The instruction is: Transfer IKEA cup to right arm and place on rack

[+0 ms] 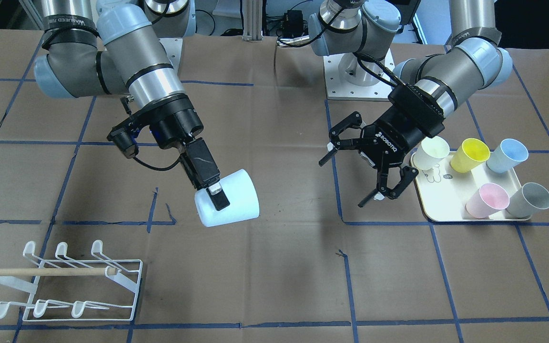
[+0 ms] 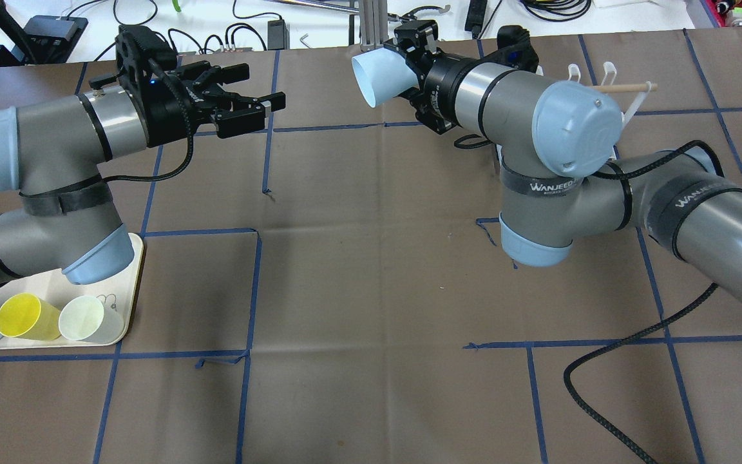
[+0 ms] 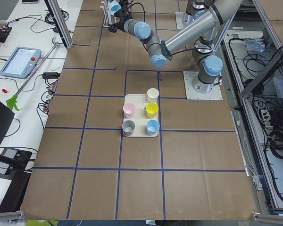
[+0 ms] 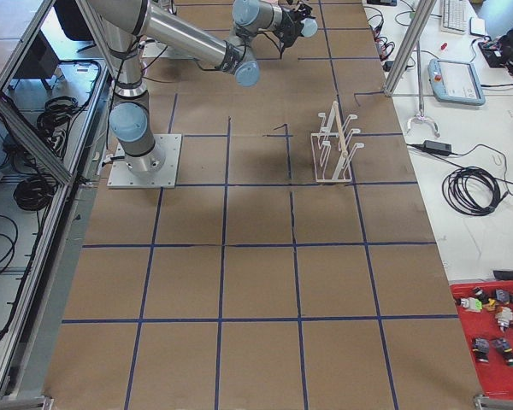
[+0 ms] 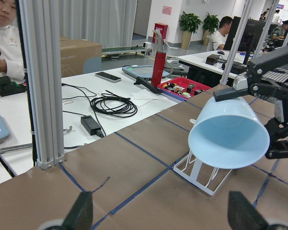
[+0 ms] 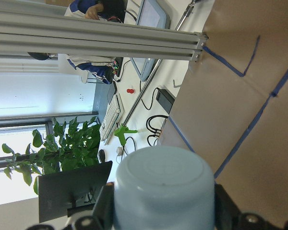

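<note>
Status: right hand (image 1: 217, 196) clamped across pale cup (image 1: 241, 200) near its base, aloft over the surface (image 1: 274, 286), well apart from rack (image 1: 45, 272) | left hand (image 1: 348, 176) spread wide, empty | Risk, I judge: tapered wall slipping during reorientation; rim catching a prong, shoving the light rack.

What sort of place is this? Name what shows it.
Probably a robotics lab in an office: the right arm and left arm bolted to a taped table, a teach pendant beside it, potted plants behind.
</note>
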